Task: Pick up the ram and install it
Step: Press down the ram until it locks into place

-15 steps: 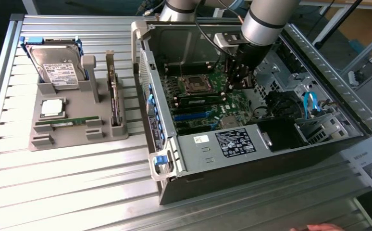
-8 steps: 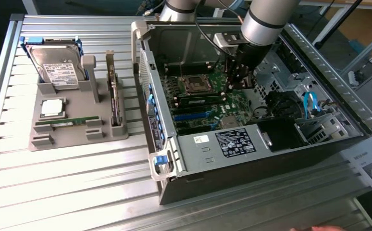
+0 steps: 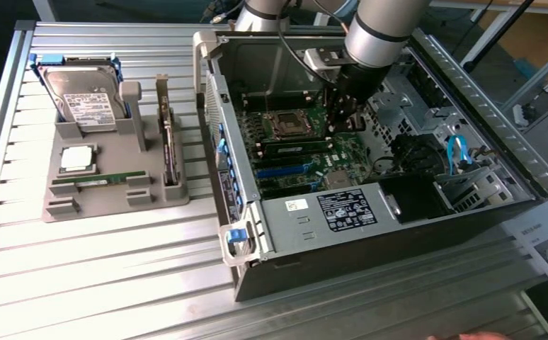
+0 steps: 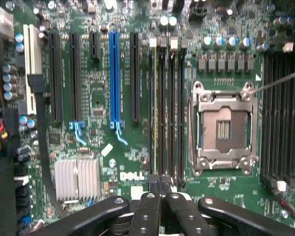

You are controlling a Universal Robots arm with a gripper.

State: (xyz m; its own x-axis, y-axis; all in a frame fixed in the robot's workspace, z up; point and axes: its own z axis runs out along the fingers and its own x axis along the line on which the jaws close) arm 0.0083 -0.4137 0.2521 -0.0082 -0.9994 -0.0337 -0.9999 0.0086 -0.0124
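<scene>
A slatted metal table (image 3: 113, 248) was seen, on which a grey parts holder (image 3: 113, 202) and an opened computer case (image 3: 378, 234) (lid off) were set.

Hand (image 4: 160, 194) cut off by the wrist view's edge, fingertip contact with the ram (image 4: 155, 118) too dark to tell. Arm (image 3: 378, 35) hides part of the case (image 3: 350, 248) interior in the exterior view. Label (image 3: 342, 211) text too small to read. Hard drive (image 3: 85, 99) partly hidden by holder (image 3: 113, 198).

A ribbed metal table (image 3: 113, 262) under bright overhead light, with dark floor at the exterior view's left edge.
</scene>
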